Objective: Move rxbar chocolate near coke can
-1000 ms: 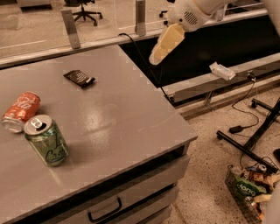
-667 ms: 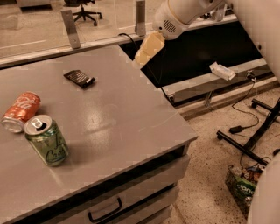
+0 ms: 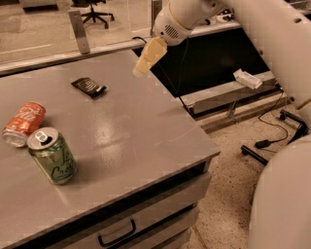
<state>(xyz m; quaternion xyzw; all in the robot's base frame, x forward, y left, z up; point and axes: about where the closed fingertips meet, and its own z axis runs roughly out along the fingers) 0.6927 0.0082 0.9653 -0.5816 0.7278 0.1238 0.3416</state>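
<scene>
The rxbar chocolate [image 3: 89, 86] lies flat on the grey table [image 3: 131, 131], towards the back, in a dark wrapper. The coke can [image 3: 23, 123] lies on its side at the table's left edge. My gripper [image 3: 141, 68] hangs from the white arm above the table's back right part, to the right of the bar and well apart from it. Its pale fingers [image 3: 148, 56] point down and to the left. Nothing shows in them.
A green can [image 3: 52, 155] stands upright just in front of the coke can. The table's right edge drops to a speckled floor with cables and a black frame [image 3: 272, 146]. A drawer handle [image 3: 116, 236] shows at the table's front. An office chair [image 3: 95, 10] stands far behind.
My arm has swung left, from over the dark gap beyond the table's right edge to above the table's back right part, closer to the bar. The bar and both cans have not moved.
</scene>
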